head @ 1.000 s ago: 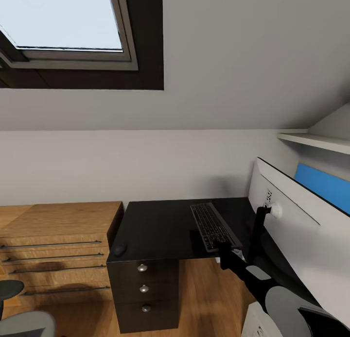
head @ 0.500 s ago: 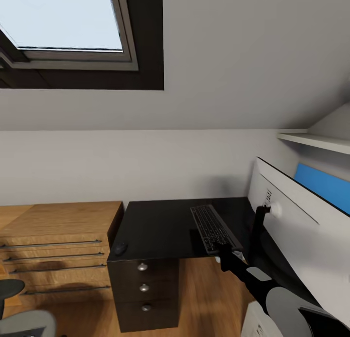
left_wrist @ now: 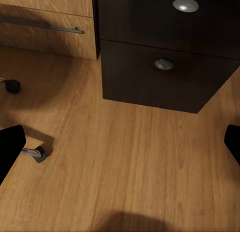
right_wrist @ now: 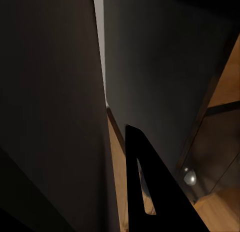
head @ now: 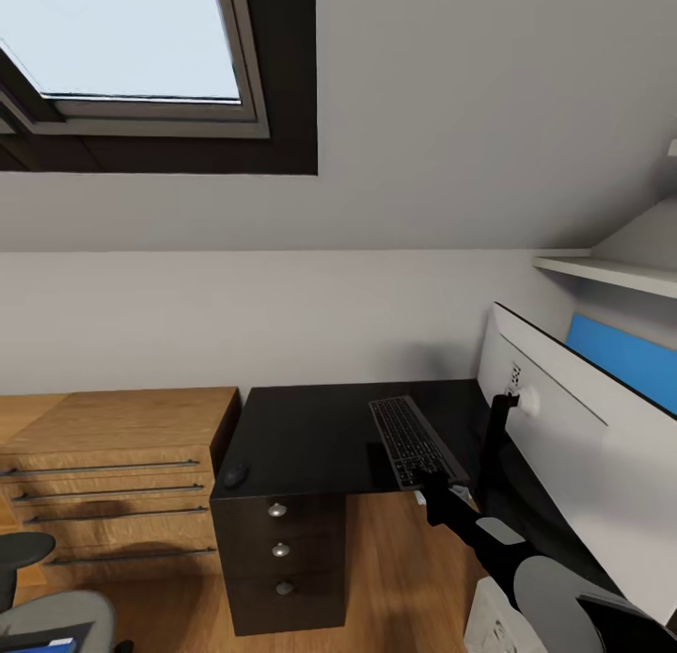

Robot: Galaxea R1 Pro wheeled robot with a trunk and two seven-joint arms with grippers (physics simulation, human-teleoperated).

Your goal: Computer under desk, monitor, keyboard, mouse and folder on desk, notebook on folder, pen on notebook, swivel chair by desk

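Note:
The glossy black desk [head: 310, 437] carries the keyboard [head: 410, 437], which lies next to the monitor [head: 564, 437]; the monitor shows its white back and slim black stand. The small black mouse [head: 234, 475] sits at the desk's near left corner. My right gripper [head: 434, 491] is at the keyboard's near end, and I cannot tell whether it grips. One dark fingertip [right_wrist: 145, 192] is visible against dim panels. My left gripper [left_wrist: 120, 147] hangs open above the wooden floor, facing the drawer unit [left_wrist: 165, 61]. The swivel chair [head: 42, 606] sits at the lower left with the blue folder [head: 47, 645] on its seat.
Low wooden drawers stand left of the desk. A blue back panel [head: 621, 357] and a white shelf [head: 611, 272] are at the right. A pale case [head: 491, 625], likely the computer, peeks out beside my right arm. Chair castors [left_wrist: 36, 153] rest on the floor.
The camera has shifted slightly, bringing more of the chair and an edge of the blue folder into the lower left. The desk's things and my right arm keep their places.

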